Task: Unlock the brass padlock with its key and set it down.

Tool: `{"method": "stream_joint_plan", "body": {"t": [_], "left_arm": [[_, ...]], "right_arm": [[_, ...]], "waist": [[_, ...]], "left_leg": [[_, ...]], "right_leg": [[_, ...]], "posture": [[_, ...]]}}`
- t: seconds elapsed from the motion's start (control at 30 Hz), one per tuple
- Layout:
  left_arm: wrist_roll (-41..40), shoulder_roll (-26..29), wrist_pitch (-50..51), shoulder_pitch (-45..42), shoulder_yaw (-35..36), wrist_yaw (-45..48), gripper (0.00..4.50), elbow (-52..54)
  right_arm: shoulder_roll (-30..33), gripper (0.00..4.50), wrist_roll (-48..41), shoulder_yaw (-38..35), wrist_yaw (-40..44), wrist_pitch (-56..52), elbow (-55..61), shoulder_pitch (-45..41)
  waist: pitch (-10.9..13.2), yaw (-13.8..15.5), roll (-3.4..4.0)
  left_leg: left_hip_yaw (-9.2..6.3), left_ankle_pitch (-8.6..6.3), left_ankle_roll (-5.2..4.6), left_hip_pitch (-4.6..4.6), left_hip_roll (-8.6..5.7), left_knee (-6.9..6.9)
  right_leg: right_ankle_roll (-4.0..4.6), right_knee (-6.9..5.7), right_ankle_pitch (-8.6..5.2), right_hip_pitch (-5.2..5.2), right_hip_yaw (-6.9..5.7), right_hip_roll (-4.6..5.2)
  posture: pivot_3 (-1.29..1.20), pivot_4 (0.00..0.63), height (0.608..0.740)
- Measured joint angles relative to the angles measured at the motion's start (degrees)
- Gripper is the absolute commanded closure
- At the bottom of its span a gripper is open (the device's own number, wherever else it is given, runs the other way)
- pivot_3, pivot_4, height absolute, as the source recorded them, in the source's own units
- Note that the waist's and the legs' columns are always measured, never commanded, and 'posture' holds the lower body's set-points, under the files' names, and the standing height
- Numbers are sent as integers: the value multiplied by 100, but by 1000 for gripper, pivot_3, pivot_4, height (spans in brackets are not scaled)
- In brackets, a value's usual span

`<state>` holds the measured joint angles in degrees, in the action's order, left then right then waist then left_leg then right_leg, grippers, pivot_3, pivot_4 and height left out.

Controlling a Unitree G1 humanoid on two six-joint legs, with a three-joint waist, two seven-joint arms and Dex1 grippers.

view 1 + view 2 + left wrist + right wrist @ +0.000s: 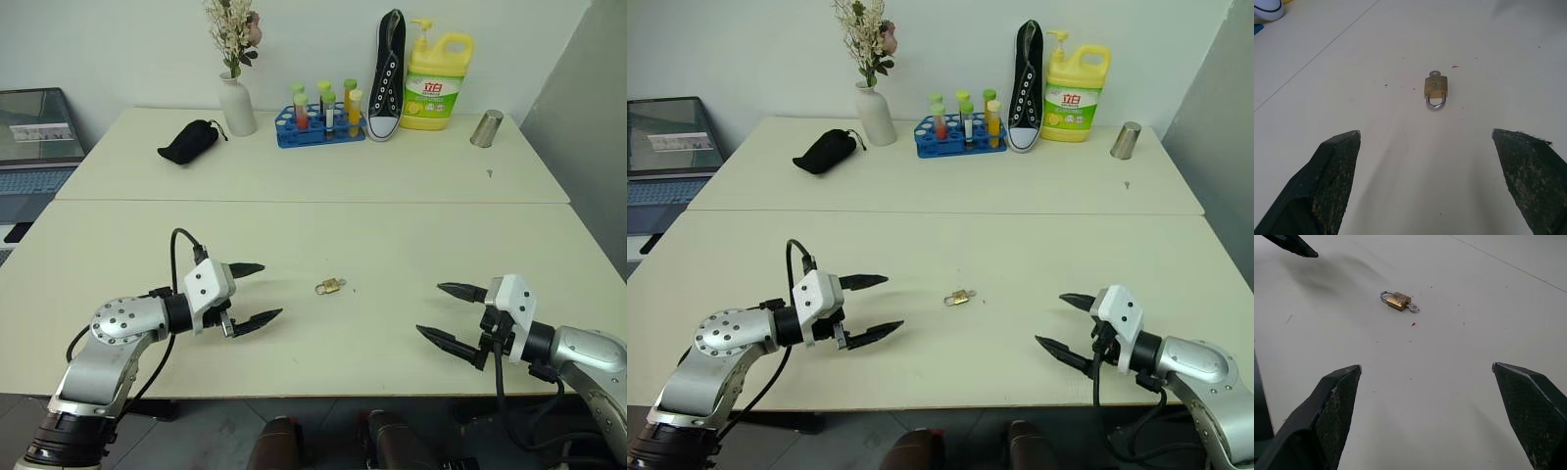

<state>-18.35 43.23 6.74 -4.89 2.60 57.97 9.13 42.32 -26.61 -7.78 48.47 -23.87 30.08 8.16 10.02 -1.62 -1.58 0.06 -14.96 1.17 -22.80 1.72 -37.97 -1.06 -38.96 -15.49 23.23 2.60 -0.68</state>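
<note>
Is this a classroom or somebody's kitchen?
Probably neither: it looks like an office or lab room. Pale tables hold odd test props together: a rack of coloured tubes, a sneaker, a laptop beside them.

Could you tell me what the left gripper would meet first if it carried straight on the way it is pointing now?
Probably the brass padlock, lying on the table almost centred between the left gripper's open fingers, shackle end nearest. Since the gripper tilts slightly downward, it might touch the bare tabletop just short of the padlock; depth is hard to judge.

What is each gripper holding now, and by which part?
Nothing is held. The left gripper and the right gripper are both open and empty. The brass padlock, with the key in it, lies on the table between them, untouched.
</note>
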Motion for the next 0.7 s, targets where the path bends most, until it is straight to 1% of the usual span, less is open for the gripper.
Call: {"method": "stream_joint_plan", "body": {"t": [0.23,0.37,0.47,0.7], "left_arm": [[-71,3,66,5,-1,53,0,19],[-247,216,549,-71,-67,401,0,140],[-420,150,688,-265,-55,392,0,140],[-418,-5,685,-485,-53,239,0,12]], "right_arm": [[-5,6,6,11,1,0,0,1],[-4,6,6,12,7,-4,-2,-18],[-3,6,3,13,7,-30,-1,-42],[2,6,-5,14,7,-143,34,-59]], "waist": [[0,0,0],[0,-1,0],[0,9,-1],[0,6,0]], "left_leg": [[-1,0,0,0,0,0],[-1,0,0,1,0,-1],[1,0,0,0,-2,-2],[0,0,0,0,-2,-1]], "right_leg": [[0,0,0,0,0,1],[0,-1,0,0,-2,-2],[0,-1,0,0,-3,-2],[0,-2,0,0,0,-2]], "posture": [[0,150,740],[0,150,740],[0,150,740],[0,150,740]]}}
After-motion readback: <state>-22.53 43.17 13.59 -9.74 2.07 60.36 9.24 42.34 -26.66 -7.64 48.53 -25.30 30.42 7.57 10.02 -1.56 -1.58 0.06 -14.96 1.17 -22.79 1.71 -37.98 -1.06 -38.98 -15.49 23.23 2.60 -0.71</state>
